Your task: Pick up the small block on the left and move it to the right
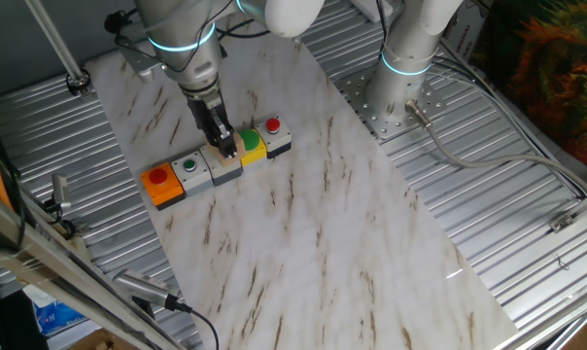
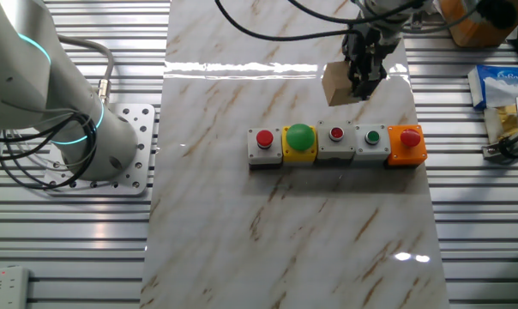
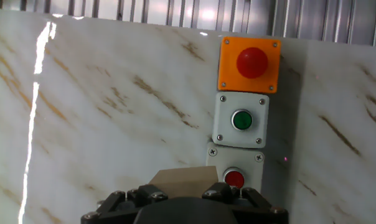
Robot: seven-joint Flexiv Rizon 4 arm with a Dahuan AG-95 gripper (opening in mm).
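A robot arm's two-finger tool grips the small block, a plain light tan wooden cube, with its fingers clamped on the cube's side, and holds it above the white marble-patterned tabletop just behind a row of five button boxes. The cube appears lifted clear of the surface. The grip looks off-centre, with much of the cube jutting beyond the fingers, so by this judgement it could twist or slip during a sideways carry, or clip the grey box with the red button if carried too low. The other fixed view shows the cube plainly; in one fixed view the arm hides part of it. The hand view shows only its top edge, just beside the grey box with the red button.
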